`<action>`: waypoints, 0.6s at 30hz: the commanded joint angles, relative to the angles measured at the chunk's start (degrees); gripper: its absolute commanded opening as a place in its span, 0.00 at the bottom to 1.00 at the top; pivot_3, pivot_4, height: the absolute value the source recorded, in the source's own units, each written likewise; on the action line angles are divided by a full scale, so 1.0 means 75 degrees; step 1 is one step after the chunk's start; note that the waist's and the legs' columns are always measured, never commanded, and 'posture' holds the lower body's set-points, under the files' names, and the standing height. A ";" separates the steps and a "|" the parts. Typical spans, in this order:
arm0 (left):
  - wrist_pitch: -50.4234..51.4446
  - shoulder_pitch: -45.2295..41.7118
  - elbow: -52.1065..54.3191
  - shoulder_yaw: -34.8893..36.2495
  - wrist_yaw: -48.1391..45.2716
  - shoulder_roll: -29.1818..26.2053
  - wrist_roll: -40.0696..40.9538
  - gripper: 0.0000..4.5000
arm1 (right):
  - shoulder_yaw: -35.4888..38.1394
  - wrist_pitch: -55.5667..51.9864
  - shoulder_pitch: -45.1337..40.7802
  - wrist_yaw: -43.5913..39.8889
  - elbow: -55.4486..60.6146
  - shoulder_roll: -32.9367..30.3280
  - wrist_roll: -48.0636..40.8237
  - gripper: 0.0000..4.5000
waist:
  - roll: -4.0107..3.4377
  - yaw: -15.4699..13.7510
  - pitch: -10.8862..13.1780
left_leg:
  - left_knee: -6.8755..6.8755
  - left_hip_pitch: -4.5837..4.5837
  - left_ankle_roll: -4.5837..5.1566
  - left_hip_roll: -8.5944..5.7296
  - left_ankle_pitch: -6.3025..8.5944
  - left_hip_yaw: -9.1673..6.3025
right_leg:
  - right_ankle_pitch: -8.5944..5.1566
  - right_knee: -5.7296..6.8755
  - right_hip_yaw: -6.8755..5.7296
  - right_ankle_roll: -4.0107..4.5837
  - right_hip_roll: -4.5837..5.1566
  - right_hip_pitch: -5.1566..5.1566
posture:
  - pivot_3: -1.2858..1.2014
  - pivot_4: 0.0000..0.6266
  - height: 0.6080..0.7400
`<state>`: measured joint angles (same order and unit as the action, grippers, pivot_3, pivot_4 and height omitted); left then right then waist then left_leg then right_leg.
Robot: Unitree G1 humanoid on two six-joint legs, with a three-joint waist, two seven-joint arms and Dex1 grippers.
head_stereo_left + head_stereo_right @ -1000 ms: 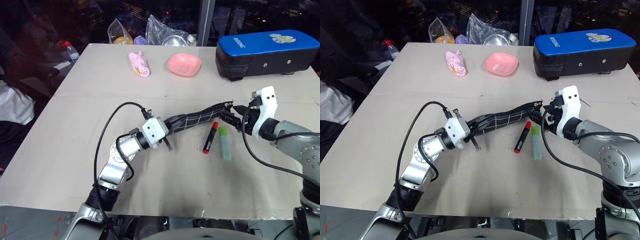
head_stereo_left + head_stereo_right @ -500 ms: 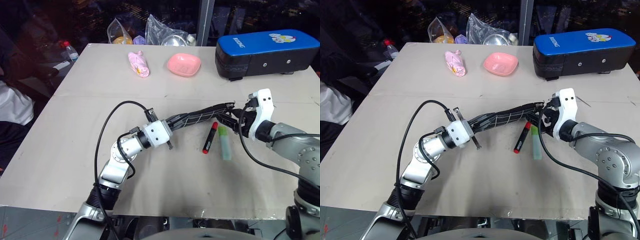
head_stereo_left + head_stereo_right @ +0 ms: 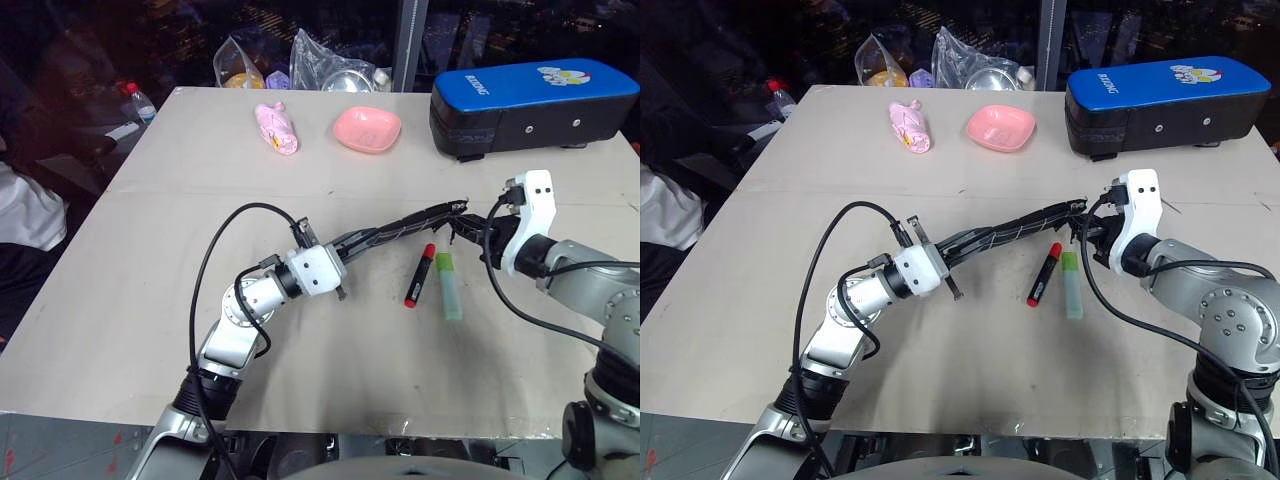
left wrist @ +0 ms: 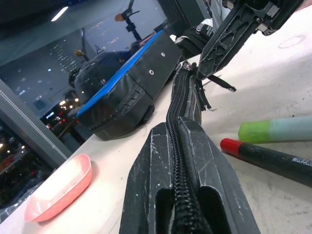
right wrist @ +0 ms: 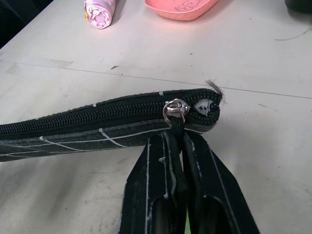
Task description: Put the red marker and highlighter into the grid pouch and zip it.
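Spanning mid-table, the grid pouch [image 3: 400,229] hangs off the surface; my left gripper [image 3: 345,262] clamps its eight o'clock end, my right gripper [image 5: 178,139] pinches its zipper pull [image 5: 175,109]. At its five o'clock lie the highlighter [image 3: 451,286] and red marker [image 3: 420,274].

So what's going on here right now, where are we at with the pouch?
The grid pouch is held up off the table, edge on, between both arms. The left pincer is shut on one end, and the right pincer is shut at the zipper pull on the other end. The zip looks closed. The red marker and highlighter lie side by side on the table below, not yet in the pouch.
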<state>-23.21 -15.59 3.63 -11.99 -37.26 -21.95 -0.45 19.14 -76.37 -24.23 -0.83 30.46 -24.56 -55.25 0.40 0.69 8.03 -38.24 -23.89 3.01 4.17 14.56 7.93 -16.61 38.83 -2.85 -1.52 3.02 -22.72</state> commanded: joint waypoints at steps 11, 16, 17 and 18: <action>-0.0446 -0.0047 -0.0170 0.0047 0.0278 0.0021 -0.0233 0.00 | -0.0840 0.0421 -0.0123 -0.1149 0.0633 -0.0987 -0.0084 0.01 | 0.0001 0.0001 0.0005 | 0.0002 0.0000 0.0013 0.0001 0.0007 0.0000 | 0.0000 -0.0002 0.0000 0.0000 0.0004 -0.0002 | 0.52 0.24 1.00; -0.0487 -0.0017 -0.0135 -0.0014 0.0153 0.0014 -0.0087 0.00 | -0.1544 0.0816 -0.0080 -0.1629 0.0706 -0.1483 0.0475 0.01 | 0.0003 0.0002 0.0008 | 0.0002 0.0000 0.0013 0.0000 0.0008 0.0000 | 0.0000 -0.0004 0.0000 0.0000 0.0010 -0.0002 | 0.52 0.24 1.00; -0.0506 -0.0008 -0.0130 -0.0036 0.0118 0.0002 -0.0081 0.00 | -0.1619 0.0892 -0.0080 -0.1707 0.0690 -0.1526 0.0550 0.01 | 0.0003 0.0003 0.0008 | 0.0002 0.0000 0.0012 0.0000 0.0007 0.0000 | 0.0000 -0.0003 -0.0001 0.0000 0.0010 -0.0002 | 0.52 0.24 1.00; -0.0516 0.0005 -0.0128 -0.0046 0.0104 -0.0001 -0.0084 0.00 | -0.1687 0.0951 -0.0097 -0.1788 0.0676 -0.1553 0.0593 0.01 | 0.0004 0.0002 0.0009 | 0.0002 0.0000 0.0012 0.0000 0.0007 0.0000 | 0.0000 -0.0004 -0.0001 0.0000 0.0010 -0.0002 | 0.52 0.24 1.00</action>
<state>-25.48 -15.54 1.62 -11.80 -36.18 -22.06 -2.02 7.40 -71.37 -24.19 -12.12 33.36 -35.62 -51.10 0.43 0.71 8.09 -38.23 -23.89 3.10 4.17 14.62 7.93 -16.62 38.80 -2.85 -1.52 3.10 -22.73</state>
